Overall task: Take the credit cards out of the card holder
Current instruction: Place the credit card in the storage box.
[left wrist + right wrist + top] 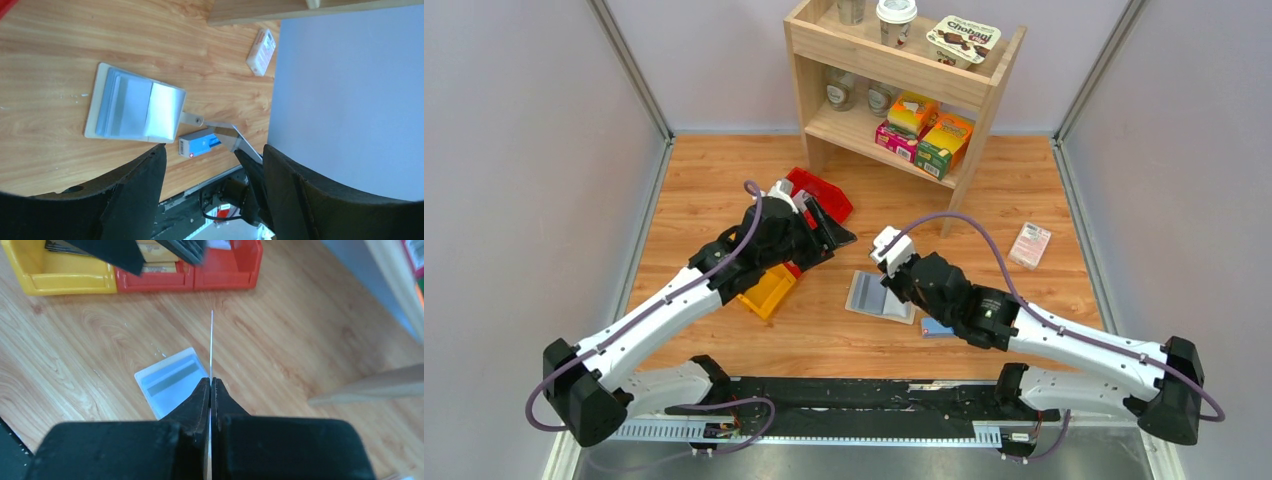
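holder (879, 297) open flat on surface, mid-table, long axis left-right, just under right claw (210, 382). right arm nearer, stretched in from right, wrist aimed at bins (822, 193). right claw clenched on thin card (211, 340), edge-on, looks out of holder. left claw (829, 232) spread wide, empty, over bins, well apart from holder. cards visible in holder. next likely: card to bins.

"Chobani" is legible on the yogurt tub (964, 40); nothing else reads
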Tool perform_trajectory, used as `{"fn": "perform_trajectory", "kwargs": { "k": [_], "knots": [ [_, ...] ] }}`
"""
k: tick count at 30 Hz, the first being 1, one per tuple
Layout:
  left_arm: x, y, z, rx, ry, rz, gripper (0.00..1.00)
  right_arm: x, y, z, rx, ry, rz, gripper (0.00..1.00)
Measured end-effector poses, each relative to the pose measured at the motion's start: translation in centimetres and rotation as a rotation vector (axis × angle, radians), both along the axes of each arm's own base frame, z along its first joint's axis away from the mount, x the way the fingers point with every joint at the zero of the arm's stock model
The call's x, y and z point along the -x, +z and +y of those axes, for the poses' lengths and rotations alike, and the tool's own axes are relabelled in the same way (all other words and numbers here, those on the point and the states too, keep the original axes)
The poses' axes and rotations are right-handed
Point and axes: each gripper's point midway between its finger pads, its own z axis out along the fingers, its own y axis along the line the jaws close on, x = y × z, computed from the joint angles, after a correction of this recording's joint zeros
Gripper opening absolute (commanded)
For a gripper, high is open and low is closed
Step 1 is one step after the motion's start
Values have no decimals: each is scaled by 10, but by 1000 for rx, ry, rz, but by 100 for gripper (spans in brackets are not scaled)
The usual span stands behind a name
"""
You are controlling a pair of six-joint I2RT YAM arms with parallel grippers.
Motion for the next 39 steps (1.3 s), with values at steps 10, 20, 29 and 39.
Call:
{"fn": "perform_trajectory", "kwargs": {
  "k": [10, 20, 29, 39],
  "knots": [
    [1, -2, -15, 100, 1, 80, 79, 10, 14, 33, 116, 78, -218, 1],
    [8, -19, -25, 127, -16, 149, 43, 12, 19, 44, 157, 89, -296, 1],
    [8, -25, -27, 138, -10, 151, 0, 12, 6, 46, 194, 100, -298, 18],
    [-13, -45, -6, 38, 13, -5, 0, -10, 1, 19, -8, -35, -87, 100]
  ]
}}
